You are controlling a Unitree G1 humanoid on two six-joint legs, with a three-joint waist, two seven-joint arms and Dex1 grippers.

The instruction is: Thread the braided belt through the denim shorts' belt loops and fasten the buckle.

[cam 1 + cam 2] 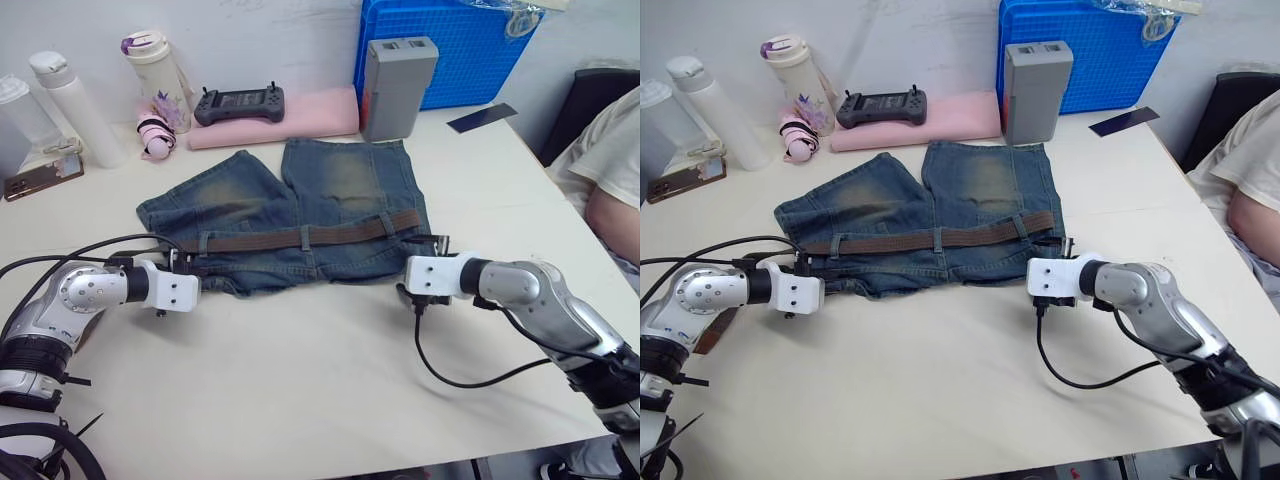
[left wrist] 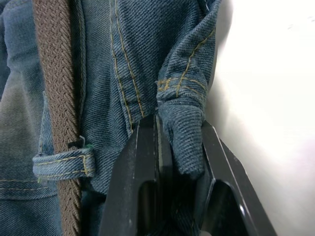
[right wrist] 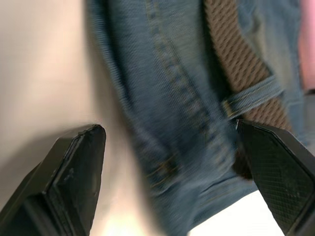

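Shorts [image 2: 147, 73] pinched in left gripper [image 2: 179, 147].

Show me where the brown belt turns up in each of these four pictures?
Left eye view: the belt runs across the middle, along the waistband of the shorts.
Right eye view: the belt lies mid-picture, on the same waistband.
Left wrist view: the belt runs down beside the left gripper.
Right wrist view: the belt passes behind one fingertip of the right gripper.
Shared landmark: a belt loop crossing the strap.
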